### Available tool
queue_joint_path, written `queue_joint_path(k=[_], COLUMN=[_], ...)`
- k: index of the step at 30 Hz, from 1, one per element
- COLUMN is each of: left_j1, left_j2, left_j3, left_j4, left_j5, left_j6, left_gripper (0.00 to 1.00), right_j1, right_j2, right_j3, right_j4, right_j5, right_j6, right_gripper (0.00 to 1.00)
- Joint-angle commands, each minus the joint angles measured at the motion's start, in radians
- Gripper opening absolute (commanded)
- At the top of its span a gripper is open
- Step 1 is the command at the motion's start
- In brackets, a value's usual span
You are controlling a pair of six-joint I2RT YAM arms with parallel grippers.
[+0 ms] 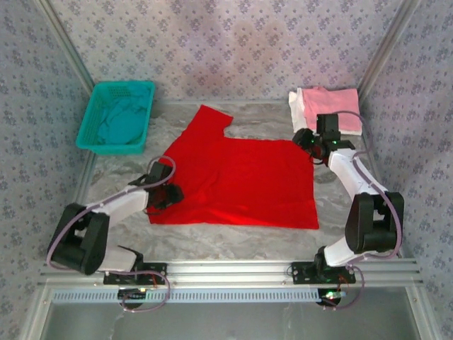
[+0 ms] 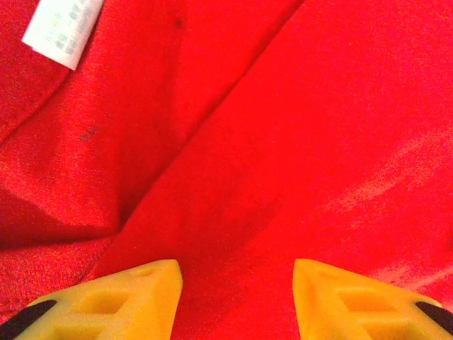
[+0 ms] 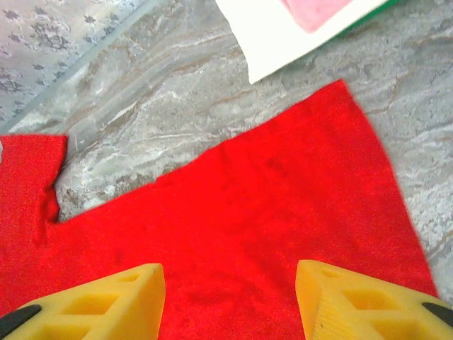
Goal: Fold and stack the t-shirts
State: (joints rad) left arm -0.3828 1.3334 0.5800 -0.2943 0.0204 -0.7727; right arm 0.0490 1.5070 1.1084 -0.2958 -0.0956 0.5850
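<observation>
Where L cam looks, label (image 2: pixel 62 28), red tee (image 2: pixel 297 142)

You see the red t-shirt (image 1: pixel 241 177) as matt, finely knit cloth, softly creased, with a smooth white label (image 2: pixel 62 28). The surface (image 1: pixel 233 237) looks like smooth, marble-patterned sheet with a faint sheen. At its far left corner, the basket (image 1: pixel 88 117) is teal plastic mesh. The left fingers (image 2: pixel 134 301) are matt yellow plastic.
</observation>
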Motion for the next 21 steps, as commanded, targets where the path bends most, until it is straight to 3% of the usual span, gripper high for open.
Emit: queue_joint_path(k=[1,6,11,14,17,21], left_j1=[-0.03,-0.096,-0.021,0.047,0.06,0.097], left_j2=[-0.085,-0.198,-0.161,-0.039,0.136,0.46], left_j3=[-0.099,-0.126,0.053,0.302,0.581,1.006], left_j4=[-0.104,-0.147,-0.162,-0.199,-0.209,-0.301], left_j5=[-0.049,-0.077,-0.083,-0.057,-0.068,-0.035], left_j6=[-0.102,-0.139,0.016,0.16,0.295,0.421], left_gripper=[0.48,0.51,0.54,0.56,0.58,0.62], right_j1=[-0.005,-0.002,-0.001,-0.001,0.003,0.021], right_j2=[0.021,0.057,0.091,0.11,0.166,0.308], right_j3=[0.036,0.05,0.072,0.092,0.158,0.338], right_j4=[0.029,0.039,0.02,0.0,-0.032,-0.19], right_j5=[-0.046,-0.059,-0.038,-0.012,0.01,0.022], right_j6=[-0.022,-0.019,-0.044,-0.078,-0.128,-0.213], right_gripper=[0.54,0.54,0.55,0.55,0.55,0.52])
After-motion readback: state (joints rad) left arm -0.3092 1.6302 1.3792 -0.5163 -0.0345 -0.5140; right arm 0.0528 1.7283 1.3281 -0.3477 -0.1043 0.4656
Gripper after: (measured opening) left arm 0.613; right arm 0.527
